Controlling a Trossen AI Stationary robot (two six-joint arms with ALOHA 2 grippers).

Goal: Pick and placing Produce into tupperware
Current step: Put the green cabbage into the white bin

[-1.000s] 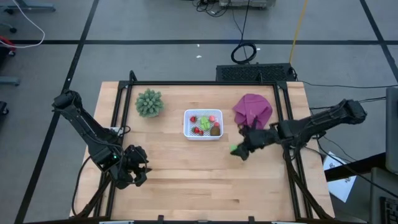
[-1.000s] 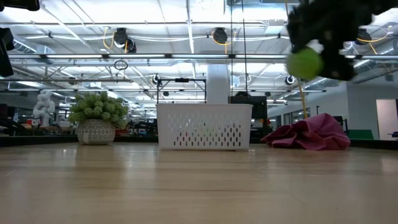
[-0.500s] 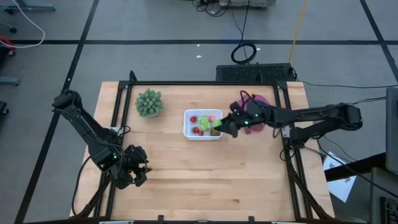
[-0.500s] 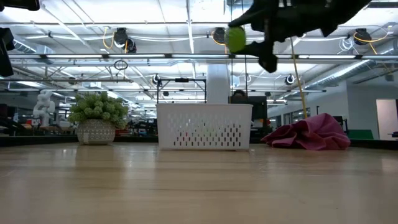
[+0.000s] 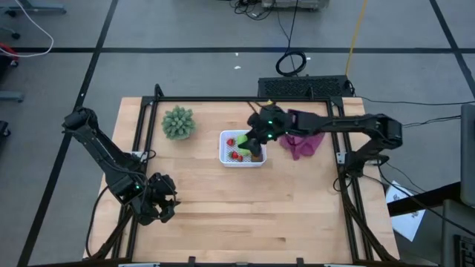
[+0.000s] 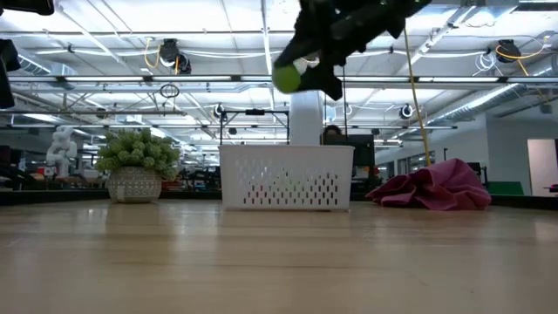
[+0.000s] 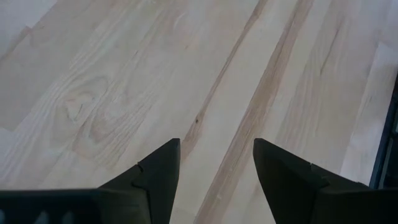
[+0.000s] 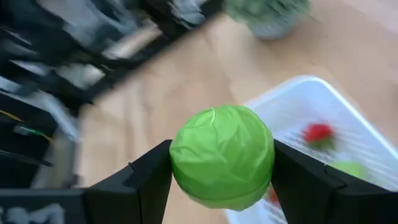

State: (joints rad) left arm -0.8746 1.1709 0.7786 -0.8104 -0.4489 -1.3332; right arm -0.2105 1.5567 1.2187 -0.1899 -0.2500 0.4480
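Observation:
My right gripper is shut on a round, leafy bright green piece of produce, above the white perforated tupperware. The low view shows this green ball high over the tupperware. Inside the tupperware lie red bits, a green piece and a brown piece. My left gripper waits open at the table's near left, with only bare wood between its fingers. My right gripper pinches the green ball between its two fingers, which press on its two opposite sides. The fingers reach in from the table's right, slanting downward. The ball is lifted clear, well above the tupperware's rim.
A spiky grey-green plant in a pot stands left of the tupperware. A purple cloth lies bunched to its right, under my right arm. A black frame runs along the table's far edge and sides. Bare wood fills the near half.
My right gripper has carried the green ball from right of the tupperware toward the table's left and far edge, rising a little and rolling its wrist. It now hangs over the tupperware. The ball has stayed held and clear of the table.

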